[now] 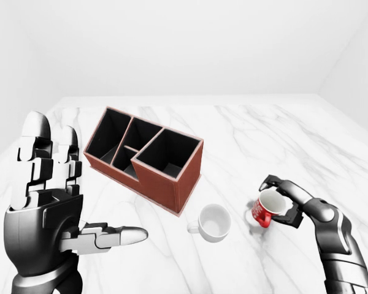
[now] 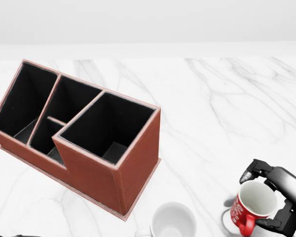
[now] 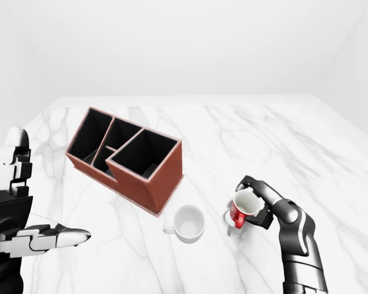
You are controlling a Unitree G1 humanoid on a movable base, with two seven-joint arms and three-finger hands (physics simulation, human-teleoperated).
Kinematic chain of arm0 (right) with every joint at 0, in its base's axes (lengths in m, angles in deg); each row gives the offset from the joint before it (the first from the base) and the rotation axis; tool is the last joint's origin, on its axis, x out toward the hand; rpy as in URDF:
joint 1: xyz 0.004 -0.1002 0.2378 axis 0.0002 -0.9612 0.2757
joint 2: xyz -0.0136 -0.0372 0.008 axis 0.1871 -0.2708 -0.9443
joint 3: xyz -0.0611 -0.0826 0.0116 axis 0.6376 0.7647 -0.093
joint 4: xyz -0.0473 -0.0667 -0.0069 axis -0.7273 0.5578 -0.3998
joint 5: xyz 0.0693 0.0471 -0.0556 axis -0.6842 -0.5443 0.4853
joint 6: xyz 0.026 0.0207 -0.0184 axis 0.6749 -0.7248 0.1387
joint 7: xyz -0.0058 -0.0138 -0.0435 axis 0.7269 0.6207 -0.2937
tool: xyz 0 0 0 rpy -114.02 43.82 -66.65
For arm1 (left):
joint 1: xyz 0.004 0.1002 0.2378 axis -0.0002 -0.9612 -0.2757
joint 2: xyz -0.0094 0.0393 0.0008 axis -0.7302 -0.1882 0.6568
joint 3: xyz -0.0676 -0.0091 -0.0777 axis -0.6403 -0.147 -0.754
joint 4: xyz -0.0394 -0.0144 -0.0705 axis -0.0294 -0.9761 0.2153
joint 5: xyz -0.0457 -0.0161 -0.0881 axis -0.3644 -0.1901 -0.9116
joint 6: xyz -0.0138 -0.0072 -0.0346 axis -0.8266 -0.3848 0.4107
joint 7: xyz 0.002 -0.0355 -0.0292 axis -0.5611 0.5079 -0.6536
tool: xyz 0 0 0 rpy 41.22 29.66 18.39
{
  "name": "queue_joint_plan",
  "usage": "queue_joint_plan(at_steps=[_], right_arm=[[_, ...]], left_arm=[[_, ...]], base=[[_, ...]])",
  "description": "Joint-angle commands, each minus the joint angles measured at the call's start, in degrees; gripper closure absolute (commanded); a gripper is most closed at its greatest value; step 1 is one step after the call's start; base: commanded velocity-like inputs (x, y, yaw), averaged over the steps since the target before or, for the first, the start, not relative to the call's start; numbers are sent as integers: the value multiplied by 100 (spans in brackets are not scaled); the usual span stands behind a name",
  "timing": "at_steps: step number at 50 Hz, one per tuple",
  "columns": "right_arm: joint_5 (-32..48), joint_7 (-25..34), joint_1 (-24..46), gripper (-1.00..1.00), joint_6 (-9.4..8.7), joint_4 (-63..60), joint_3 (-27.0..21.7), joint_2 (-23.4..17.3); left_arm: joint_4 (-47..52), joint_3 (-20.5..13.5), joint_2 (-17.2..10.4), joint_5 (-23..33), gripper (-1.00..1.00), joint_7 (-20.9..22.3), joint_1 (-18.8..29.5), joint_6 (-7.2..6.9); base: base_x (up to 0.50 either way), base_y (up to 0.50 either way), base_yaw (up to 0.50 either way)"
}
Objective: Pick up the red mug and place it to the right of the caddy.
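Right robot hand (image 2: pixel 266 200) grips red mug (image 2: pixel 254 206) above marble table (image 2: pixel 227 98).

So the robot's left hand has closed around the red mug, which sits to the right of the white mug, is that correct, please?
Not quite: it is the right hand whose fingers close round the red mug, as the head view shows. The left hand is held up open at the left of the left-eye view, gripping nothing. The rest holds: the red mug is to the right of the white mug.
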Motion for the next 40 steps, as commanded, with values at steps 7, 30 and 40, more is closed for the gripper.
queue_joint_plan(at_steps=[7,30,40], right_arm=[[244,115,379,100,0,-1390,-375,-290],[358,115,1689,100,0,-1576,100,-510],[186,115,1997,100,0,-1280,374,-335]], left_arm=[[147,6,17,-36,-100,20,-55,0],[232,-47,-128,-286,-100,-117,-115,0],[232,9,-771,-846,-100,-779,-128,0]], base=[[0,0,0],[0,0,0],[0,0,0]])
